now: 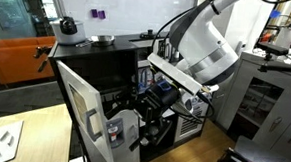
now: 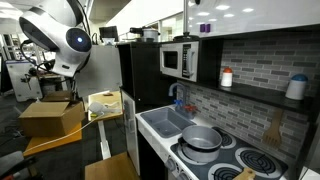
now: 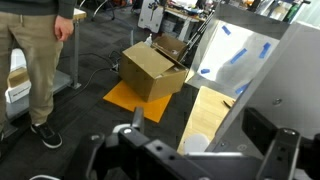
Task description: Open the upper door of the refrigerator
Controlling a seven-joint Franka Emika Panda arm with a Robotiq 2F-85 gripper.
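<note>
The refrigerator (image 1: 98, 61) is a black-framed toy cabinet; it also shows in an exterior view (image 2: 148, 75) beside the toy kitchen. The upper door (image 1: 84, 110) stands swung open, white outer face showing. It appears as a grey panel in an exterior view (image 2: 105, 68) and at the right of the wrist view (image 3: 292, 80). My gripper (image 3: 190, 152) fills the bottom of the wrist view, its black fingers spread apart and holding nothing. In an exterior view the gripper (image 1: 148, 97) is at the fridge's open front, next to the door's free edge.
A cardboard box (image 3: 152, 70) sits on an orange mat, and a person's legs (image 3: 40, 75) stand at the left. A wooden board (image 3: 205, 115) lies below the door. A microwave (image 2: 178, 60), sink (image 2: 165, 122) and stovetop with pot (image 2: 202, 140) are beside the fridge.
</note>
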